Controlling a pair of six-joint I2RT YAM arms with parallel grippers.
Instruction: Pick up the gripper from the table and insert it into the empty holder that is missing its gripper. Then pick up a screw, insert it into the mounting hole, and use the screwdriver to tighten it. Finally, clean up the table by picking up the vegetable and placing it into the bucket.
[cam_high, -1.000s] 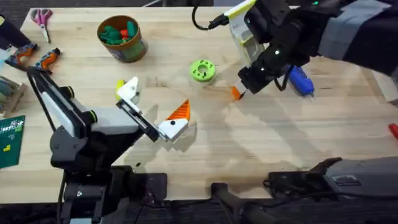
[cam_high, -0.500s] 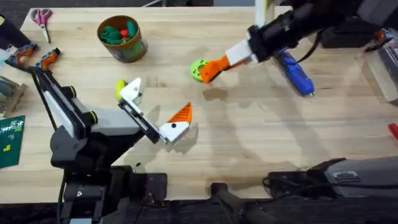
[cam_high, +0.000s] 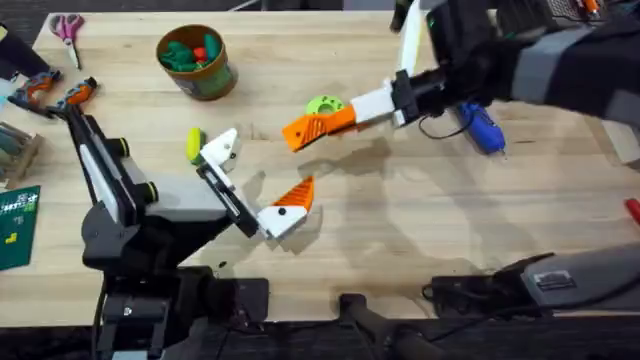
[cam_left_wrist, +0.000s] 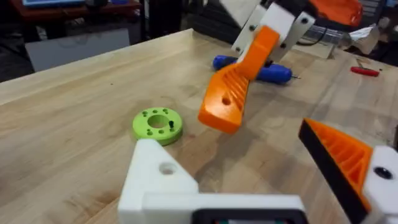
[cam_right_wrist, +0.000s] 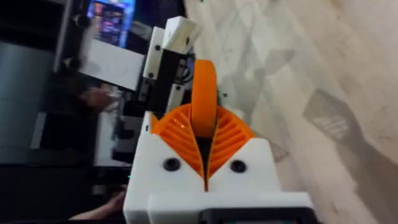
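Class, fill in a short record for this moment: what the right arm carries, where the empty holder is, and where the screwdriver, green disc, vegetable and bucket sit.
Right tool: shut on the orange fingertip, held above the table
Empty holder: white block on the left arm, no orange pad
Left tool: open
Screwdriver: lying on the table under the right arm
Green disc: flat on the table behind the fingertip
Vegetable: beside the holder
Bucket: far left, toys inside
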